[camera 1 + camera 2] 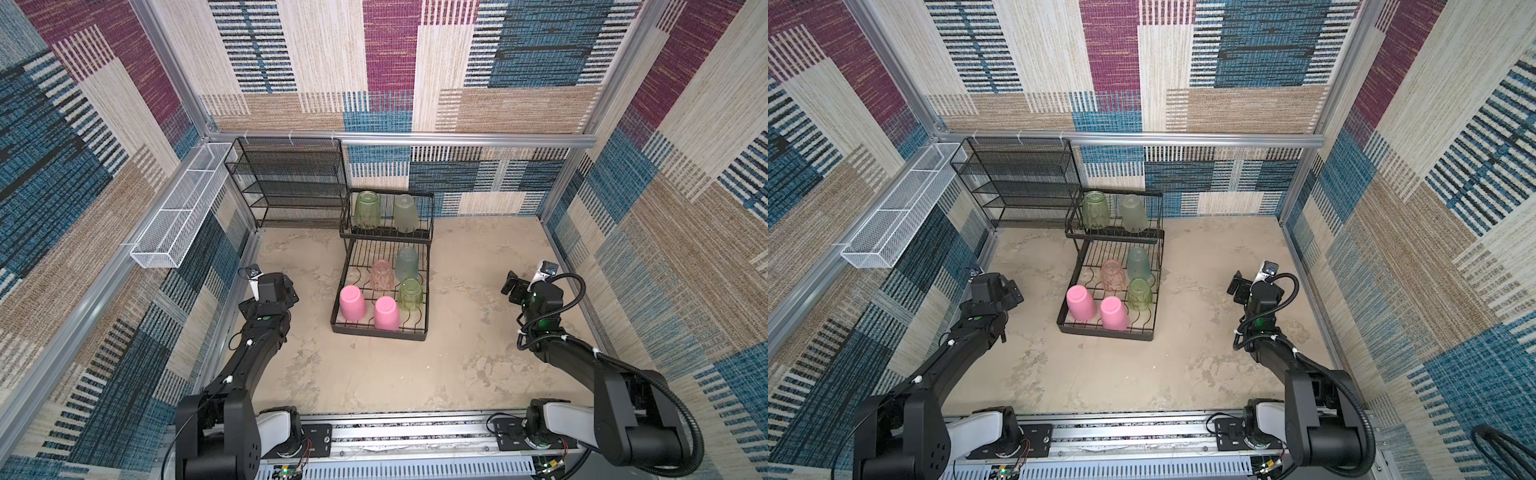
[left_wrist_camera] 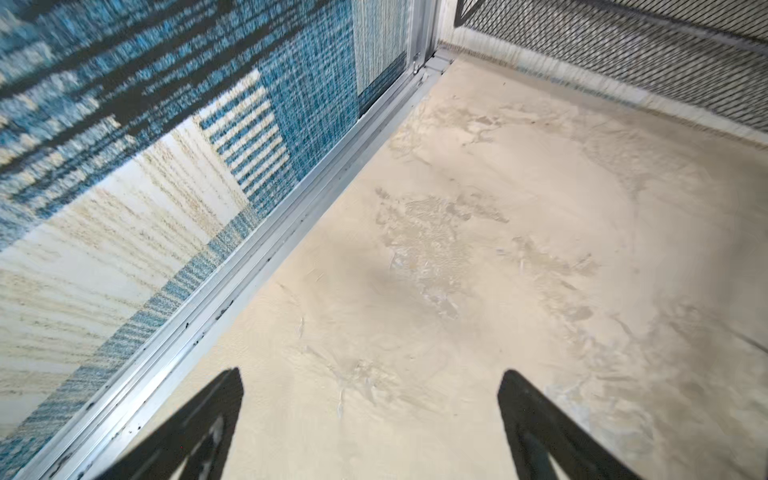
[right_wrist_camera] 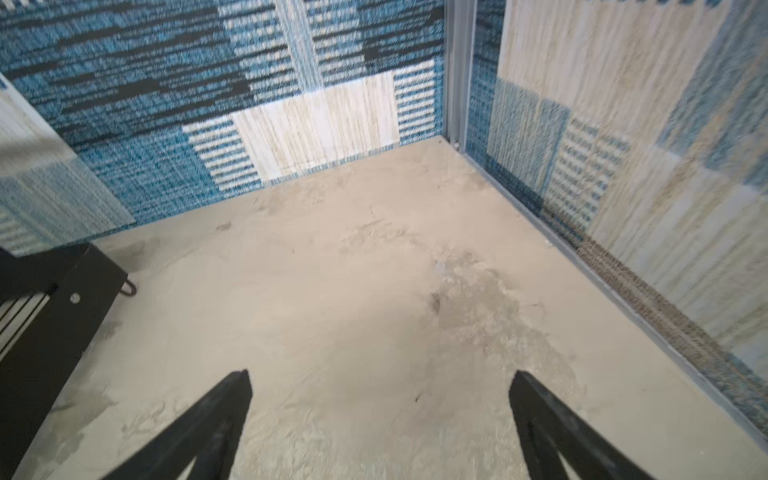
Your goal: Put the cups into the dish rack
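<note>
Cups (image 1: 352, 303) sit racked between left gripper (image 2: 372, 371) and right gripper (image 3: 381, 372).

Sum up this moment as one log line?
cups: all seven in dish rack | left gripper: open, empty | right gripper: open, empty

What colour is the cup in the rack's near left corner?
The cup is opaque pink, clearest in a top view.

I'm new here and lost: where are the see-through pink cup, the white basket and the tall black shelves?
see-through pink cup (image 1: 382, 277): in a top view, ribbed side.
white basket (image 1: 194, 208): in a top view, mesh wall.
tall black shelves (image 1: 291, 187): in a top view, a middle shelf.
</note>
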You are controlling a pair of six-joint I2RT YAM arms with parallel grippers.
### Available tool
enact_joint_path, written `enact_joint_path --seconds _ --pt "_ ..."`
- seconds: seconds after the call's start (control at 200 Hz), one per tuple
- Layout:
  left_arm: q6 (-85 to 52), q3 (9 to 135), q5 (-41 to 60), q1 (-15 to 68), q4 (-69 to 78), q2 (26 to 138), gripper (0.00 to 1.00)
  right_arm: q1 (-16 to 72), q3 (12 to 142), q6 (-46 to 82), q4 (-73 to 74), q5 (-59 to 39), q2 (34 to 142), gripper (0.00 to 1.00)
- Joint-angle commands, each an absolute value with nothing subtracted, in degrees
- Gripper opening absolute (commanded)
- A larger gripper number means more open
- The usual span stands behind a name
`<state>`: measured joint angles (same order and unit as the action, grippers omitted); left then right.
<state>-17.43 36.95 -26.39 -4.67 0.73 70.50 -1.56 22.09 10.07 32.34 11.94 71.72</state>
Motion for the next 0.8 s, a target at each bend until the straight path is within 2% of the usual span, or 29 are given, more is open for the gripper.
enact_joint_path --seconds 0.0,0.376,0.556,0.711,0.796 --pt "-17.54 36.81 -25.06 -5.7 7.08 73.41 0.99 -1.68 21.19 8.28 39.93 10.23 73.91 1.0" --pt "-9.88 31.51 -10.43 -6.5 25.67 80.26 0.99 -1.67 15.24 5.57 55.61 8.22 77.94 1.0" --pt "-6.86 29.99 -4.13 -6.17 29.6 81.21 0.99 -1.68 15.85 4.88 56.66 7.22 79.27 1.0" --pt "-3.2 27.41 -1.73 -4.3 34.48 82.54 0.99 -1.67 15.35 4.23 58.79 6.17 79.4 1.0" --pt "-1.38 24.15 -1.84 -2.53 42.93 83.14 0.99 -1.72 15.01 3.35 60.56 5.07 79.84 1.0"
